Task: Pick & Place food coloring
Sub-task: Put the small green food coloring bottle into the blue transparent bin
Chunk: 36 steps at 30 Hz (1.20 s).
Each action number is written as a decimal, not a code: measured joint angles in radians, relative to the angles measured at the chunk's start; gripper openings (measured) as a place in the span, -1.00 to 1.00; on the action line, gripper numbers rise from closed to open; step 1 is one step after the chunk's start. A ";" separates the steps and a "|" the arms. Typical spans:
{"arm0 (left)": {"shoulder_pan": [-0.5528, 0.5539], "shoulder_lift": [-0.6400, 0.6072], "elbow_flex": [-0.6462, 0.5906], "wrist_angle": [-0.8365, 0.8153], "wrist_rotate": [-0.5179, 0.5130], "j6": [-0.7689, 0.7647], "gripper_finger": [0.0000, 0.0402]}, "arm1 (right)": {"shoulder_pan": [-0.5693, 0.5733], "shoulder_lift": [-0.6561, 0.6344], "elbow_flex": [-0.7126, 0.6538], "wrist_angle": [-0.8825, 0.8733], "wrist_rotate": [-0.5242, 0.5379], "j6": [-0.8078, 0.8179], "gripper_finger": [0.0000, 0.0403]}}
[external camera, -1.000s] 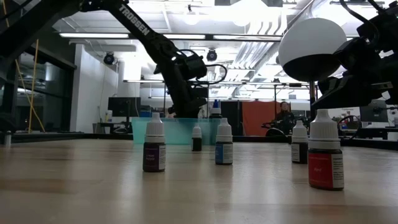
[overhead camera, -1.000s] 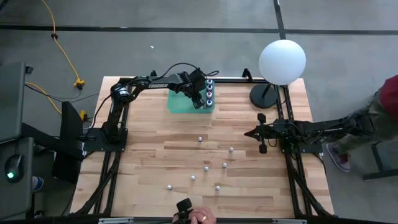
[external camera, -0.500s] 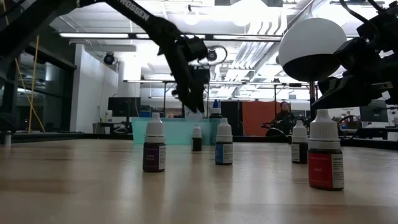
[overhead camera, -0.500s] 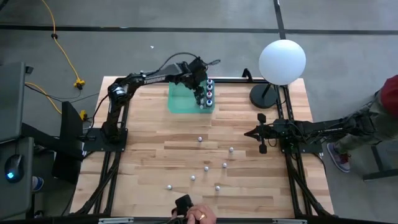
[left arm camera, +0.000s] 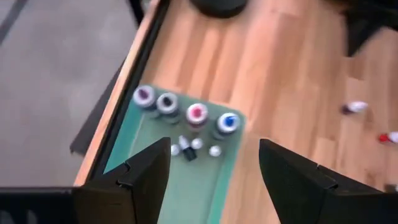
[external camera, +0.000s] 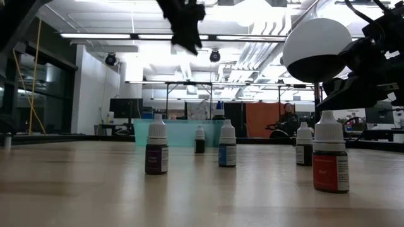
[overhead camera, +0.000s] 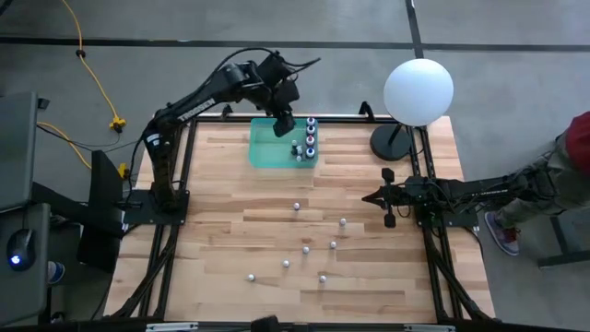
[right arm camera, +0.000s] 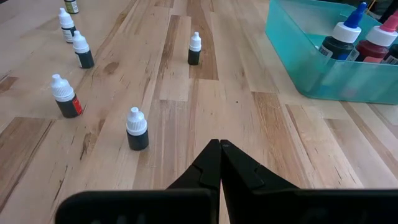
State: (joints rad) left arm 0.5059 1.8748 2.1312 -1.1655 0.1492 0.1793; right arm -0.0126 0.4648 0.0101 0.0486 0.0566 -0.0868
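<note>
Several tiny white-capped food coloring bottles (overhead camera: 306, 249) stand upright and scattered on the wooden table; the low view shows them (external camera: 227, 145) close up. A teal tray (overhead camera: 267, 148) near the far edge holds a row of larger bottles (left arm camera: 196, 114) and four tiny ones (left arm camera: 197, 147). My left gripper (left arm camera: 214, 180) hangs open and empty high above the tray (left arm camera: 199, 183), and appears at the top of the low view (external camera: 184, 25). My right gripper (right arm camera: 219, 144) waits shut, low over the table's right part (overhead camera: 369, 196), pointing at the bottles (right arm camera: 137, 129).
A big white globe lamp (overhead camera: 418, 90) stands on a dark base (overhead camera: 392, 141) at the far right corner. Black frame rails run along the table's edges. A person's legs (overhead camera: 553, 175) show beyond the right edge. Bare wood lies between the tray and the scattered bottles.
My left gripper has risen from inside the teal tray to high above it, drifting toward the far edge. The bottles have stayed where they stood. A person's hand at the near edge has drawn out of view.
</note>
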 joint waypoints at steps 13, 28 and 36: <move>-0.250 0.038 0.096 -0.028 0.031 0.065 0.18 | 0.000 0.000 0.000 0.000 0.000 0.000 -1.00; -0.447 0.342 0.201 0.028 0.029 0.001 0.18 | 0.000 0.000 0.000 -0.002 0.000 0.000 -1.00; -0.492 0.455 0.206 0.112 0.026 0.048 0.18 | 0.000 0.000 0.000 -0.001 0.000 0.000 -1.00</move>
State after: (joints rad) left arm 0.0139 2.3300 2.3375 -1.0539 0.1757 0.2277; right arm -0.0124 0.4647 0.0105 0.0478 0.0566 -0.0868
